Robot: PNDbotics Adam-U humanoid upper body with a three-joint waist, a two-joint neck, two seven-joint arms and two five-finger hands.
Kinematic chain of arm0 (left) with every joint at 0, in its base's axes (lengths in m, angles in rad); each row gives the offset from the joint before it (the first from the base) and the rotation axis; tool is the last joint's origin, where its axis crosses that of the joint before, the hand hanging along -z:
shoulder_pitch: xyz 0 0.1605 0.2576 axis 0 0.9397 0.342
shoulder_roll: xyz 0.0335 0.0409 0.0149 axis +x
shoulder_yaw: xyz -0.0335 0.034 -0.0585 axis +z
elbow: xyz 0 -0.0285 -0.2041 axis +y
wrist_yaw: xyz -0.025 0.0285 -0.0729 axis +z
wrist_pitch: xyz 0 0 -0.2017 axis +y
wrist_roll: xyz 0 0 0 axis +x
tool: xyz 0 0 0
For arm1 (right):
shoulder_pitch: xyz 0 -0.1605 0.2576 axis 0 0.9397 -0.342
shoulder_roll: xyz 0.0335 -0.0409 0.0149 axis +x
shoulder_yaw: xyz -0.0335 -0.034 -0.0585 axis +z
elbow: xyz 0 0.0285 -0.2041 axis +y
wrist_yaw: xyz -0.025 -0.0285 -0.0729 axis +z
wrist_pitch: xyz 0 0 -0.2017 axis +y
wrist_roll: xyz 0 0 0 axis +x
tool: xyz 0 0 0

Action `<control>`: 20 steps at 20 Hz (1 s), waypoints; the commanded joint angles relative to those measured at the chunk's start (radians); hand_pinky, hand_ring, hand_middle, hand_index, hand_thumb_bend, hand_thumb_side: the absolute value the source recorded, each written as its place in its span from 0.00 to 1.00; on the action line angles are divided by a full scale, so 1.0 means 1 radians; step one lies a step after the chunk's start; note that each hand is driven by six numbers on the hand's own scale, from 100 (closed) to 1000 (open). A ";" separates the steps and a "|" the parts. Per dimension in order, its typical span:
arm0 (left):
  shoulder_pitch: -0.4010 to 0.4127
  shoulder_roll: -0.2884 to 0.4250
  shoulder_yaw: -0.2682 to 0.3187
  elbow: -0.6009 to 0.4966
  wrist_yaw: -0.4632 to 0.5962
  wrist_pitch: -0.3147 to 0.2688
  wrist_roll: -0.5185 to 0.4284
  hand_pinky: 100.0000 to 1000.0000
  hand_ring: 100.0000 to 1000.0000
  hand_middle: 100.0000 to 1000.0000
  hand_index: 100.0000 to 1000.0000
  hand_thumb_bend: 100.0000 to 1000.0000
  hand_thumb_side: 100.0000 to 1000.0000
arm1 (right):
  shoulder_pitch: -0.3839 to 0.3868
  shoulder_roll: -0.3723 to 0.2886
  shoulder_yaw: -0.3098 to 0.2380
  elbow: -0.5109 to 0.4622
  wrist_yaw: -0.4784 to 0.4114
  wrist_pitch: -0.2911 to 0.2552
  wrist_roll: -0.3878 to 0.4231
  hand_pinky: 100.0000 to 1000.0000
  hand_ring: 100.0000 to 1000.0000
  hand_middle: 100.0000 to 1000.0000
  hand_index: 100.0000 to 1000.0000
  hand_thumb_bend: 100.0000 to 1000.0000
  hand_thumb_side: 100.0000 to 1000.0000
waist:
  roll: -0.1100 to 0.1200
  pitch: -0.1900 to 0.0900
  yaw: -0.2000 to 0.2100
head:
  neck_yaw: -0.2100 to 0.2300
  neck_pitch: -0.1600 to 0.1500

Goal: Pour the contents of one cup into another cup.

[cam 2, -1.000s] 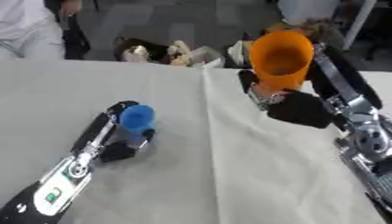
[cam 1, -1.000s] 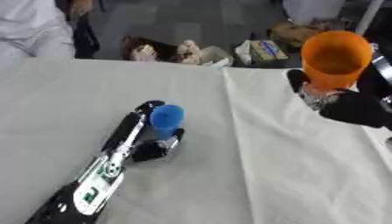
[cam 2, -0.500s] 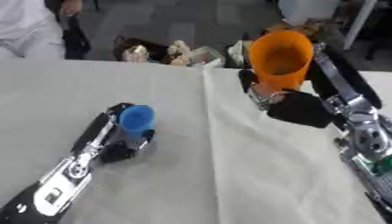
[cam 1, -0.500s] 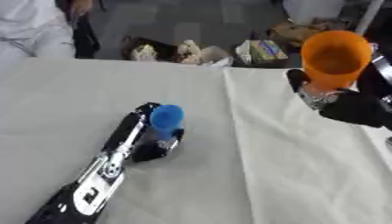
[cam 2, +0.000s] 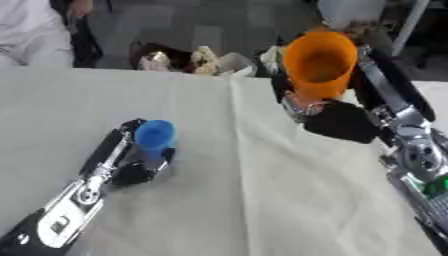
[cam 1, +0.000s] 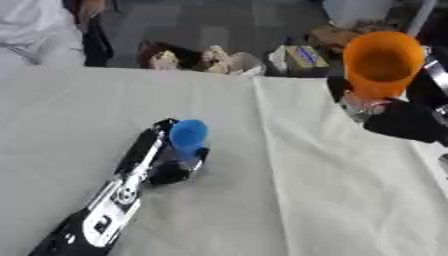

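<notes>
The right hand [cam 2: 337,120] is raised above the right part of the counter [cam 2: 262,200], its fingers curled round the lower part of an orange cup [cam 2: 320,64]. The cup is held clear of the counter, well above the cloth, tilted so that its wide mouth faces toward the camera; the inside shows only orange, and whether anything lies in it cannot be told. The silver forearm [cam 2: 398,107] of that arm runs down along the right edge of the view.

The left hand [cam 1: 175,162] lies on the left part of the counter, its arm [cam 1: 101,215] coming in from the lower left corner. Its fingers are closed about the lower part of a blue cup [cam 1: 188,135], which is about the same size as the orange one. The blue cup stands at the counter's surface inside the grip, leaning a little, its rim turned up and toward the camera; how far the fingers wrap behind it is hidden.

The 2 cups are well apart, the blue one low and to the left, the orange one high and to the right. A white cloth [cam 1: 350,190] covers the counter, with a fold line [cam 1: 271,150] running from the far edge toward the near edge between the 2 hands.
</notes>
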 commanded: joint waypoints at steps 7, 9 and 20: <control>-0.002 0.025 0.009 -0.008 0.019 0.008 0.024 0.35 0.41 0.64 0.51 0.00 0.44 | -0.020 -0.016 -0.009 -0.006 -0.007 0.003 -0.008 0.17 0.48 0.59 0.52 0.00 0.23 | -0.015 -0.020 0.002 | -0.006 0.000; -0.004 0.026 0.011 -0.012 0.023 0.008 0.030 0.35 0.40 0.64 0.50 0.00 0.44 | -0.021 -0.016 -0.008 -0.006 -0.008 0.003 -0.009 0.17 0.48 0.59 0.52 0.00 0.22 | -0.015 -0.021 0.002 | -0.006 -0.001; -0.031 0.048 0.024 -0.053 0.018 0.019 0.054 0.30 0.37 0.62 0.47 0.00 0.40 | -0.022 -0.015 -0.009 -0.005 -0.010 0.004 -0.009 0.17 0.48 0.59 0.52 0.00 0.22 | -0.018 -0.028 0.001 | -0.008 0.002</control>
